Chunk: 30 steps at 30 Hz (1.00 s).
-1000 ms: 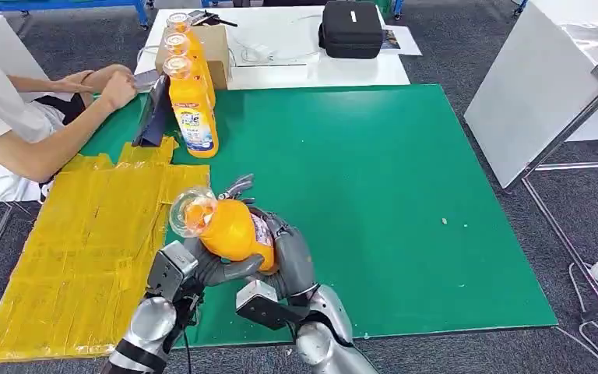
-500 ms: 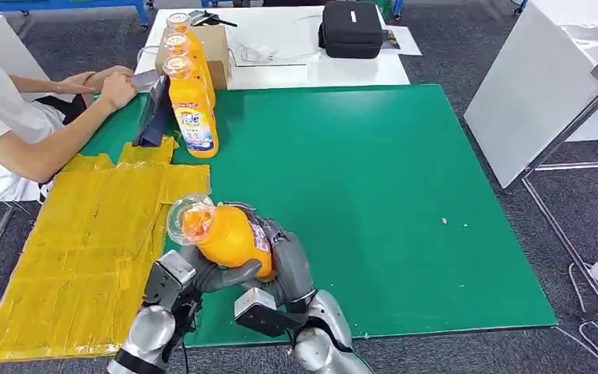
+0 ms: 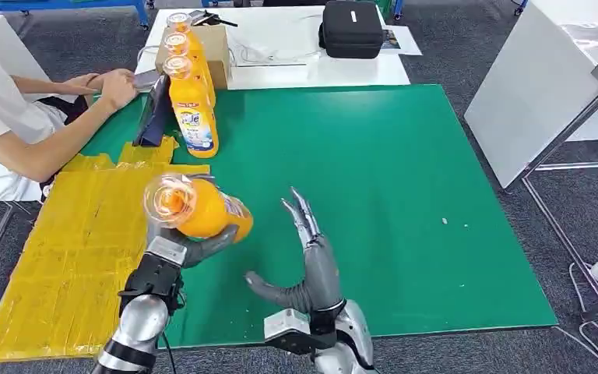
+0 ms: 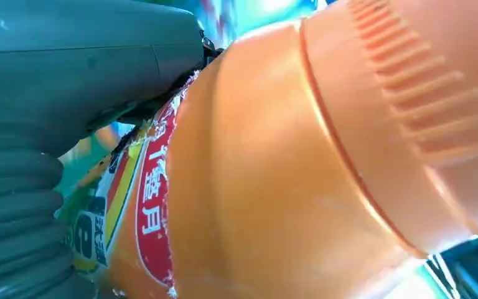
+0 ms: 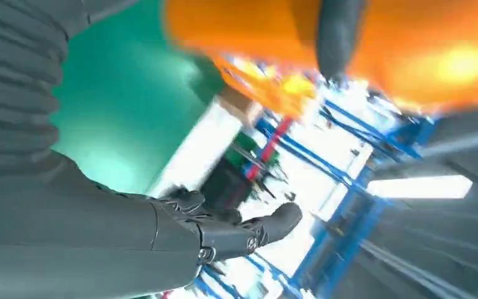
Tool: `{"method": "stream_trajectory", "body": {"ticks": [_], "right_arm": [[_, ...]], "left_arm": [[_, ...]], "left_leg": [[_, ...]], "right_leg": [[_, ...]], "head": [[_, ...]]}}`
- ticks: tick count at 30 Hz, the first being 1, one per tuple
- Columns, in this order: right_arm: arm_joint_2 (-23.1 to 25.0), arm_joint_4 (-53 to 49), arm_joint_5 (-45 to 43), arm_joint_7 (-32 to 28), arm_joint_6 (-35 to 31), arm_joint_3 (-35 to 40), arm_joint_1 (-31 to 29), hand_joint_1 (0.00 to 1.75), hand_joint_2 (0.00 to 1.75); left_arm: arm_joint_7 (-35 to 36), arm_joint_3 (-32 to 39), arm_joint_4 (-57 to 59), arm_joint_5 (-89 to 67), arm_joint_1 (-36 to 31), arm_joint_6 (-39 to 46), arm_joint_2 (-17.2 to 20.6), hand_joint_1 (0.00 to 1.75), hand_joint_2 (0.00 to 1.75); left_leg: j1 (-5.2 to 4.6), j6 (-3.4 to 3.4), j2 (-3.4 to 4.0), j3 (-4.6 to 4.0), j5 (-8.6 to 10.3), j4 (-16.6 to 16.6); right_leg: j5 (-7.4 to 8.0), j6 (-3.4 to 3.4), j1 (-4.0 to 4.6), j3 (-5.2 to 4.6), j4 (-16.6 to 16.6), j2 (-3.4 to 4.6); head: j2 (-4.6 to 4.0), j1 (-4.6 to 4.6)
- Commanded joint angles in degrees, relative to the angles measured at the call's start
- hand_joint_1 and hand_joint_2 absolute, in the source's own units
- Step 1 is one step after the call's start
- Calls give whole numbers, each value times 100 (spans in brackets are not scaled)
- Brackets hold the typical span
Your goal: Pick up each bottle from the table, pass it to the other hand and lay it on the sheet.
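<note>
We judge the hand-over done: our left hand (image 3: 177, 251) grips the orange bottle (image 3: 195, 209) above the yellow sheet's (image 3: 70, 257) edge, our right hand (image 3: 305, 269) spread and holding nothing, so next we lower it flat onto the sheet

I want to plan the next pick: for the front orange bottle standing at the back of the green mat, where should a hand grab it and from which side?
Probably round the labelled body of the front standing bottle, coming from the robot's right. It stands upright; the other bottles are lined up behind it and a dark stand sits beside it on its left, while the green mat on its right is bare.
</note>
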Motion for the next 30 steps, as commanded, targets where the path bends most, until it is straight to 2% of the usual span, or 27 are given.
{"method": "stream_trajectory", "body": {"ticks": [1, 5, 7, 9, 11, 12, 13, 14, 15, 16, 19, 25, 27, 28, 29, 30], "right_arm": [[-488, -1110, 93, 0, -120, 7, 176, 0, 175], [-554, -1230, 110, -45, -331, 38, 159, 0, 175], [-635, -1512, -59, -122, -491, -1, 188, 0, 175], [-764, -1711, -271, -177, -452, -16, 115, 0, 175], [-813, -1749, -331, -162, -399, -67, 14, 0, 175], [-823, -1771, -378, -173, -399, -91, -11, 0, 175], [-823, -1771, -378, -173, -399, -91, -11, 0, 175], [-860, -1799, -499, -165, -303, -95, -62, 0, 175], [-870, -1805, -542, -151, -281, -124, -80, 0, 175], [-870, -1805, -542, -151, -281, -124, -80, 0, 175], [-870, -1805, -542, -151, -281, -124, -80, 0, 175], [-870, -1805, -542, -151, -281, -124, -80, 0, 175], [-894, -1787, -754, -71, -133, -151, -98, 0, 175], [-944, -1781, -1137, -25, 161, -182, -150, 0, 175], [-946, -1749, -1271, -55, 288, -235, -183, 0, 175], [-938, -1702, -1478, -71, 442, -331, -216, 0, 175]], "left_arm": [[134, 697, 743, -486, -660, 528, 67, 175, 175], [371, 860, 1111, -1115, -904, 954, 158, 175, 175], [872, 895, 1760, -3124, -1240, 1652, 334, 175, 175], [1672, 872, 2436, -5318, -1512, 1811, 458, 175, 175], [2116, 781, 2873, -6225, -1649, 1811, 542, 175, 175], [3175, -342, 3381, -6236, -1965, 1811, 1237, 175, 175], [3175, -342, 3381, -6236, -1965, 1811, 1237, 175, 175], [3756, -1000, 3889, -6236, -2191, 1811, 1438, 175, 175], [3968, -1289, 4099, -6236, -2283, 1811, 1430, 175, 175], [3968, -1289, 4099, -6236, -2283, 1811, 1430, 175, 175], [3968, -1289, 4099, -6236, -2283, 1811, 1430, 175, 175], [3968, -1289, 4099, -6236, -2283, 1811, 1430, 175, 175], [4476, -1999, 4634, -6236, -2537, 1730, 1552, 175, 175], [4770, -2379, 5006, -6236, -2633, 1800, 1569, 175, 175], [4888, -2568, 5338, -6236, -2712, 1777, 1529, 175, 175], [4669, -2314, 5583, -6236, -2648, 1811, 1388, 175, 175]], "left_leg": [[3, -4, -8, 14, -3, -2], [7, -5, -15, 28, -9, -1], [5, -6, -10, 24, -8, 1], [5, -6, -22, 23, -2, -4], [2, -4, -19, 21, 1, -6], [4, -6, -20, 31, -2, -6], [5, -7, -16, 36, -6, -2], [3, -7, -15, 28, -1, -5], [9, -9, -11, 34, -6, -1], [2, -6, -30, 23, 2, -4], [2, -11, -2, 19, 3, -3], [10, -12, 5, 28, -9, 5], [13, -14, 4, 28, -10, 7], [5, -12, -4, 13, 2, 1], [8, -14, -12, 23, 0, 2], [10, -17, -18, 35, -3, 0]], "right_leg": [[-5, -8, 1, 16, -2, 5], [-11, -14, 4, 31, -3, 5], [-10, -13, 3, 26, 1, 7], [-9, -13, 3, 27, -1, -6], [-4, -10, 0, 23, -3, -5], [-7, -13, 2, 34, -5, 1], [-8, -16, 2, 40, -3, 9], [-5, -14, 0, 33, -1, 5], [-7, -18, 6, 37, -1, 15], [-4, -13, 0, 27, 0, -12], [10, -23, 2, 8, 0, 10], [0, -28, 9, 22, 4, 27], [0, -30, 12, 23, 4, 28], [7, -25, 5, 9, 2, 11], [2, -29, 8, 21, 3, 8], [-2, -34, 9, 33, 2, 9]], "head": [[0, -2], [0, 0], [0, -2], [0, -2], [0, -2], [0, -2], [0, -2], [0, 0], [0, -2], [0, 0], [0, -2], [0, 0], [0, -2], [0, -2], [0, -2], [0, -2]]}}
